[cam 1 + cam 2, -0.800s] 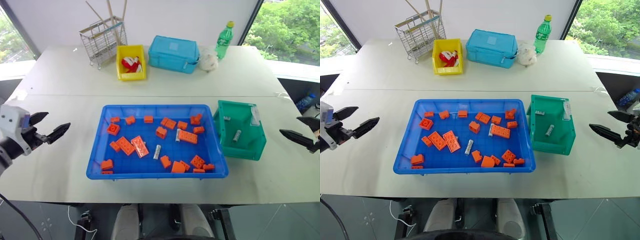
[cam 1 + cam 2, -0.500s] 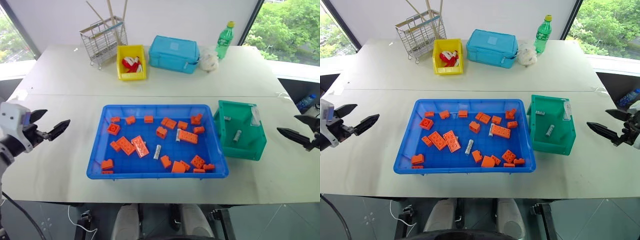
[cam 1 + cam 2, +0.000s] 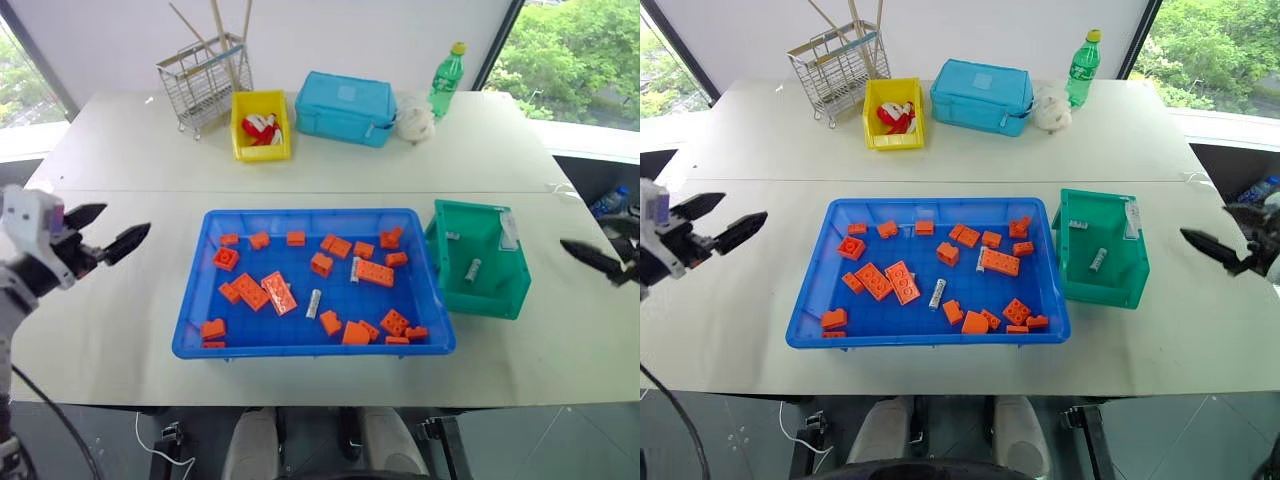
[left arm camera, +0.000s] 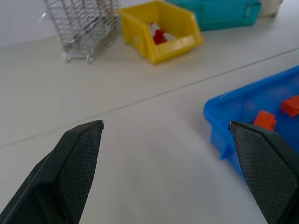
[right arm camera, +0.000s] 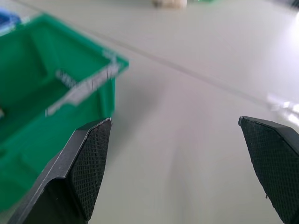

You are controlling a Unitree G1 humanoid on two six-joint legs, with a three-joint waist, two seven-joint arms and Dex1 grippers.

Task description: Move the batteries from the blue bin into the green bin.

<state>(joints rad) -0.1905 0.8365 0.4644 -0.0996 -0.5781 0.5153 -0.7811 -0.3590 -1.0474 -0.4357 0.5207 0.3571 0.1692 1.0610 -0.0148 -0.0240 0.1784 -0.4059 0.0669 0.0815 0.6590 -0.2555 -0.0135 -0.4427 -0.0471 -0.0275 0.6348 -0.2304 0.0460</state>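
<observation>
The blue bin (image 3: 315, 214) lies mid-table, holding two silver batteries (image 3: 314, 303) (image 3: 355, 270) among several orange bricks (image 3: 376, 273). To its right stands the green bin (image 3: 490, 298) with two batteries (image 3: 473, 269) (image 3: 454, 236) inside. My left gripper (image 3: 127, 218) hovers open and empty left of the blue bin; in the left wrist view the left gripper (image 4: 166, 123) faces the blue bin's corner (image 4: 233, 100). Right of the green bin, my right gripper (image 3: 1205, 222) hangs open and empty. In the right wrist view the right gripper (image 5: 175, 119) has the green bin (image 5: 46, 93) beside it.
Along the far side stand a wire rack (image 3: 205, 80), a yellow bin (image 3: 262, 125) with a red-and-white item, a light-blue lidded box (image 3: 347, 107), a white crumpled lump (image 3: 417, 120) and a green bottle (image 3: 449, 78). Bare tabletop surrounds both grippers.
Both grippers have risen slightly in the head views and stay open. The right one has drifted a little toward the table's right edge. Bins and batteries have not moved.
</observation>
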